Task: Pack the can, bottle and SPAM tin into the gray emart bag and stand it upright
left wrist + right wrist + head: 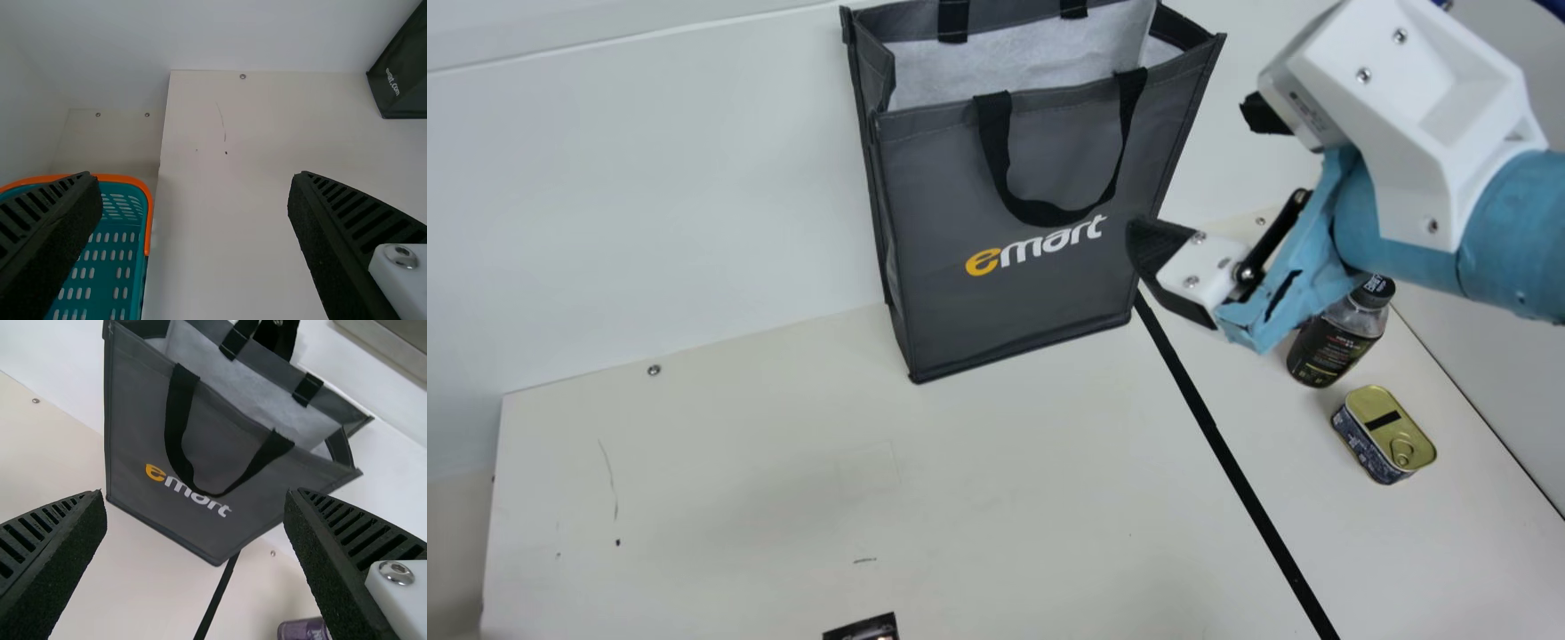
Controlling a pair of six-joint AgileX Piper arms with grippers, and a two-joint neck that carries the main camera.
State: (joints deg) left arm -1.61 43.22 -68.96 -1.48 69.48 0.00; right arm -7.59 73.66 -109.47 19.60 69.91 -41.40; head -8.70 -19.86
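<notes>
Fabric is giving the gray emart bag (934,302) its boxy stance; it is standing upright on the worktop (738,480), mouth gaping, presumably so that items can go straight in. Across the black tape (1232,458), the bottle (1332,348) is standing near the SPAM tin (1371,449), which is lying flat, lid up — likely its steadiest pose. A purple piece (297,630) is peeking out beside the right pincer (193,495); it may be the can, but I cannot tell. That pincer is hovering by the bag, spread wide and gripping nothing, a gap that would suit a bottle or can. The left pincer (193,177) is also hanging wide and empty, above a basket (148,220).

Matte gray cloth is framing a pale, crinkled lining (978,76), while a webbing handle (1040,212) is drooping in a soft loop. The tin is showing rounded corners and golden metal — the basket, slotted teal plastic, orange-rimmed.
</notes>
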